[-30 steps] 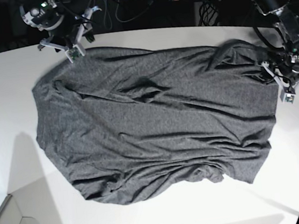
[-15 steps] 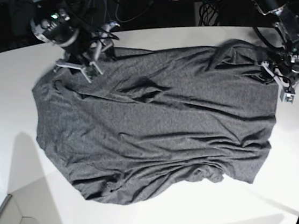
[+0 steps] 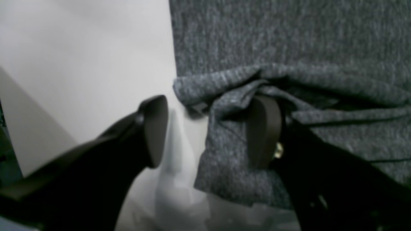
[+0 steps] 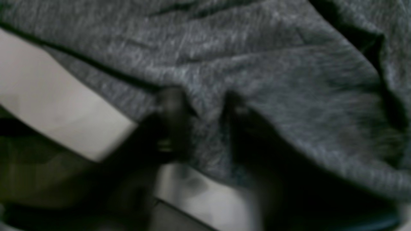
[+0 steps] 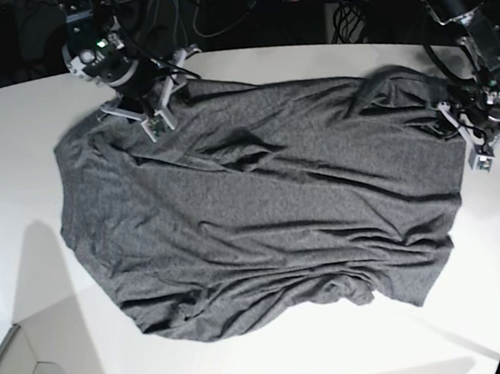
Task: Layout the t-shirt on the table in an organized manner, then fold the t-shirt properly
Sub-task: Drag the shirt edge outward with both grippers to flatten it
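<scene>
White curved-edged table (image 5: pixel 279 364), rumpled grey t-shirt (image 5: pixel 261 204) spread flat across it

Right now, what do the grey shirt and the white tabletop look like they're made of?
The dark heather-grey t-shirt: looks like a soft knit, maybe cotton blend. The left wrist view shows fine ribbed rows and flecked light-and-dark yarn, and it bunches in limp folds, matte. The plain white table: a smooth hard surface, possibly laminate or painted board; no grain shows, and it carries a faint sheen and soft shadows.
</scene>
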Controlling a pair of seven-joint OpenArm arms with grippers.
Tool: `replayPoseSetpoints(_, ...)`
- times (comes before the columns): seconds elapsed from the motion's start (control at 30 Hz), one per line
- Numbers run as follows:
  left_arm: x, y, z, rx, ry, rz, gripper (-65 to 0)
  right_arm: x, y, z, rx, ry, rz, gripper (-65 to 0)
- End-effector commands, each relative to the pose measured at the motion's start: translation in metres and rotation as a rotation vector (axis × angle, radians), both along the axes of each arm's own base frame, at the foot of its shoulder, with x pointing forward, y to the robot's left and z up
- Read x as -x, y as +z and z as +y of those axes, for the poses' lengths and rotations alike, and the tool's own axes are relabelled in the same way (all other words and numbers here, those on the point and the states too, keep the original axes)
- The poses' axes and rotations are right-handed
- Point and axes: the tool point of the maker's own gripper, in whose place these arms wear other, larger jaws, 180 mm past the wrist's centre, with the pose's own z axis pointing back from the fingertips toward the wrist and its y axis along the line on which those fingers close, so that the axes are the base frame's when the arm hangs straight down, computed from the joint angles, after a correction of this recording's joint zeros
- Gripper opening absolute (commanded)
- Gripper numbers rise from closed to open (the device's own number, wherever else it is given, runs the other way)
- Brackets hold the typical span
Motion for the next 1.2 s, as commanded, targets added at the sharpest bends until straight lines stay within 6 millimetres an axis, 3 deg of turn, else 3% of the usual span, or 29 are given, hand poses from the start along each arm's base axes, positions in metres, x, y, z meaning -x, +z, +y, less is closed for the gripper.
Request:
replayPoseSetpoints(0.0,0.003,0.002,0.008,-0.031,0.007,0.024,-27.6,0.017,-0.009,-0.005,0.027,0.009,0.058,-60.7)
replayPoseSetpoints(0.03,0.003,0.002,0.008,-0.031,0.007,0.024,-27.6,0.020,-0.009,-0.007,0.029,0.006,0.064,-65.0)
replayPoseSetpoints(0.33,0.004,0.002,0.008,-0.030,0.007,0.025,-27.6,0.050,-0.015,-0.013,0.021,0.020,0.076,-65.0)
replayPoseSetpoints(0.57,0.012,-0.004,0.007,-0.029,0.007,0.045,-27.6,0.050,-0.017,-0.061,0.089,-0.084,0.077,-65.0)
replayPoseSetpoints(0.67,0.012,-0.004,0.007,-0.029,0.007,0.047,-27.6,0.053,-0.017,-0.073,0.107,-0.106,0.083,-65.0)
replayPoseSetpoints(0.9,0.012,-0.004,0.007,-0.029,0.006,0.047,-27.6,0.064,-0.011,-0.068,0.104,-0.088,0.087,-65.0)
replayPoseSetpoints(1.17,0.009,-0.003,0.006,-0.029,0.005,0.042,-27.6,0.078,-0.007,-0.046,0.080,-0.015,0.099,-65.0)
